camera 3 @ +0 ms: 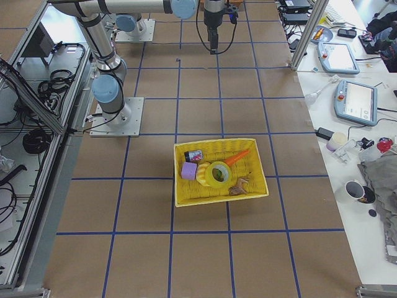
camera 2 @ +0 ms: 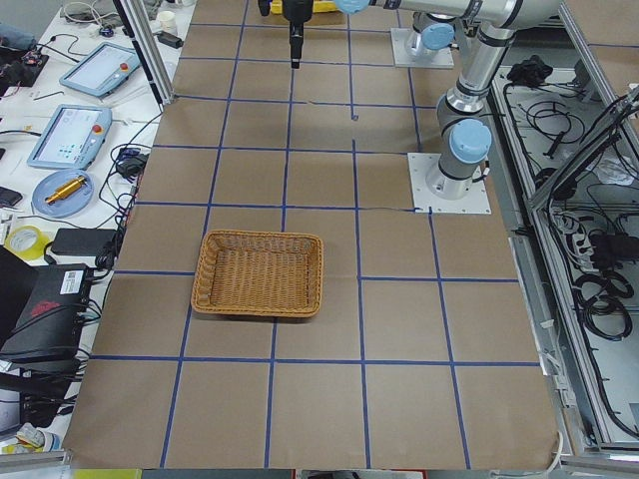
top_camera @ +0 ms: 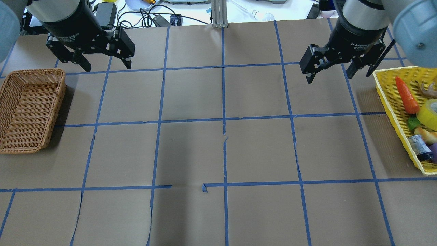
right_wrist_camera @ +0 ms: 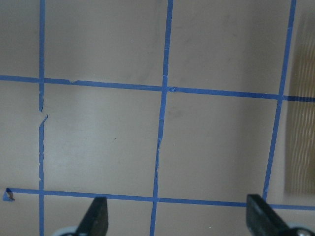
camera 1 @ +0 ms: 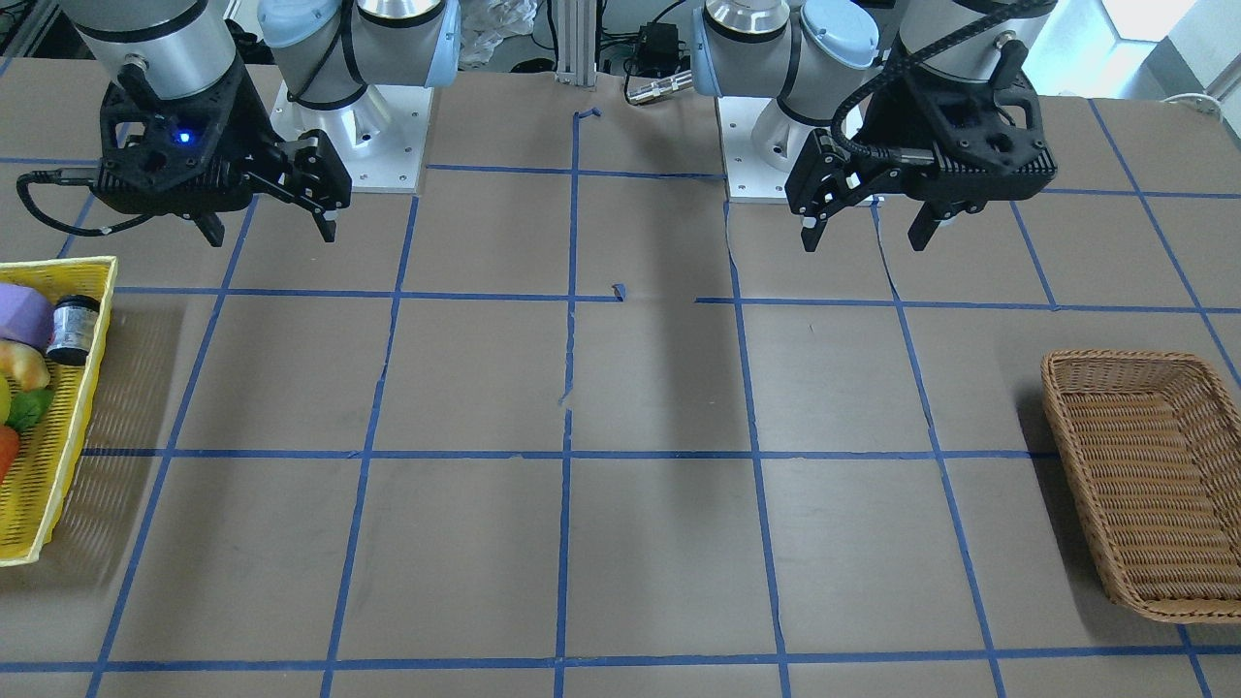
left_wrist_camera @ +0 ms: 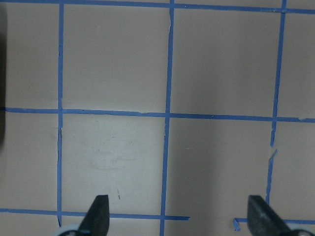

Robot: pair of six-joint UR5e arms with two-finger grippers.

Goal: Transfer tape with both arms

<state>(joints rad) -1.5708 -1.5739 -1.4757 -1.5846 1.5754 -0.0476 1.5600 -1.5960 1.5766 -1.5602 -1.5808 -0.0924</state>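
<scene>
Jaws spread wide and empty on right arm (top_camera: pixel 362 20) and left arm (top_camera: pixel 68 17) alike; the tape (top_camera: pixel 426 118) sits in the yellow basket (top_camera: pixel 387 99) at the bench's right edge. Best play: right arm drops straight, pinches the roll's wall, dodging the carrot (top_camera: pixel 406 95).

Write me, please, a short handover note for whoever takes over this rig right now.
The left gripper hangs above the table near the wicker basket, jaws open, holding nothing.
The right gripper hangs above the table beside the yellow basket, jaws open, holding nothing.
The tape lies in the yellow basket among other items, on the robot's right.
Done: nothing that shows; the tape is untouched.
Left: probably the right gripper picks up the tape and passes it to the left gripper, likely bound for the wicker basket.
</scene>
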